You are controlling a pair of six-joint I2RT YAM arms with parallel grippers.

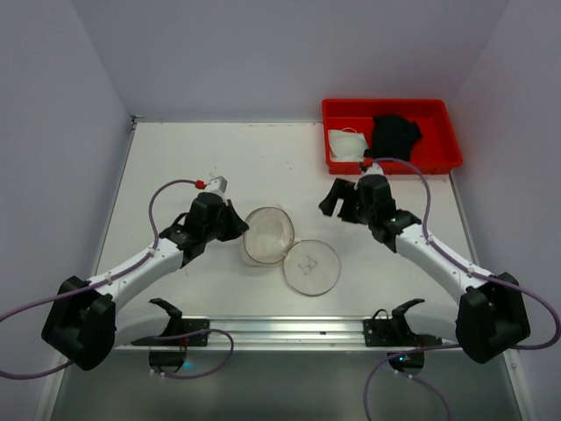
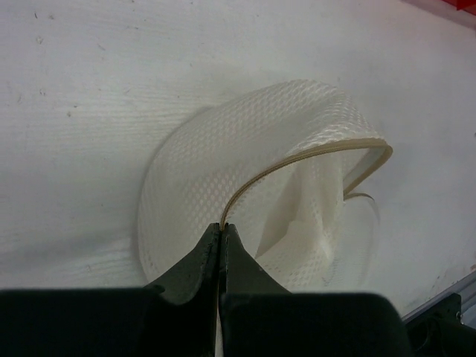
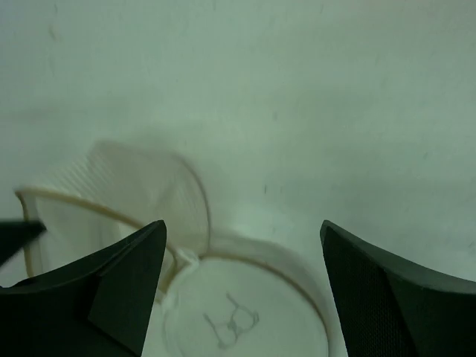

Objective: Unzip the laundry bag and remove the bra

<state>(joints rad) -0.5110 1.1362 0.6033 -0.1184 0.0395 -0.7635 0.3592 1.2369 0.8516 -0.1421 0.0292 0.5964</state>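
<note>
The white mesh laundry bag (image 1: pixel 267 235) lies open mid-table. Its body stands tilted, with the opening facing up. Its round flat face with the black line drawing (image 1: pixel 310 266) lies folded out flat beside it. My left gripper (image 1: pixel 238 226) is shut on the bag's tan rim (image 2: pixel 297 160), with the fingertips pinching the edge (image 2: pixel 224 225). Inside the bag I see only mesh (image 2: pixel 245 141). My right gripper (image 1: pixel 337 200) is open and empty, hovering above the table just behind the drawn face (image 3: pixel 245 312). A white cup-shaped garment (image 1: pixel 347 143), seemingly the bra, lies in the red tray.
The red rectangular tray (image 1: pixel 438 112) stands at the back right and also holds a black cloth (image 1: pixel 394 133). A metal rail (image 1: pixel 289 329) runs along the near edge between the arm bases. Walls close in the table on three sides.
</note>
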